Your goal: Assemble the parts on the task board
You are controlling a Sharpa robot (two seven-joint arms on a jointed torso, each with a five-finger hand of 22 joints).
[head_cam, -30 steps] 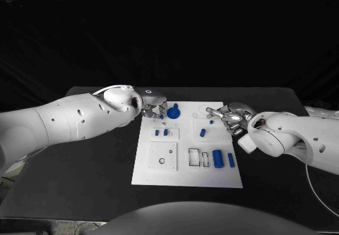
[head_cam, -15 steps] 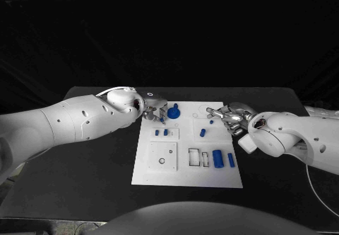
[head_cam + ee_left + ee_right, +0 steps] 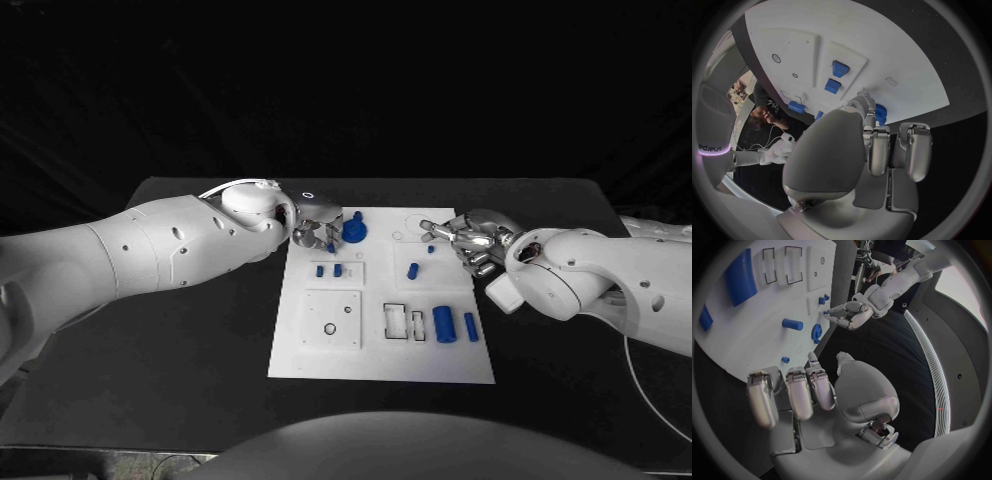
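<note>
1. The left hand [image 3: 316, 231] hung over the far left corner of the task board [image 3: 332, 362], its fingers [image 3: 878, 145] curled near the blue round part [image 3: 355, 231] – whether they gripped it, I could not tell.
2. On the board's left half lay two small blue parts [image 3: 329, 270] side by side on a raised rectangular plate, with a plain square plate [image 3: 332, 320] nearer the robot.
3. Toward the middle sat a short blue peg [image 3: 414, 270]; nearer the robot, two blue cylinders [image 3: 454, 325] lay beside empty rectangular slots [image 3: 405, 321].
4. The right hand [image 3: 469, 238] hovered at the board's far right edge above the black worktop [image 3: 577, 400] – fingers [image 3: 798, 392] loosely bent, apart, holding nothing.
</note>
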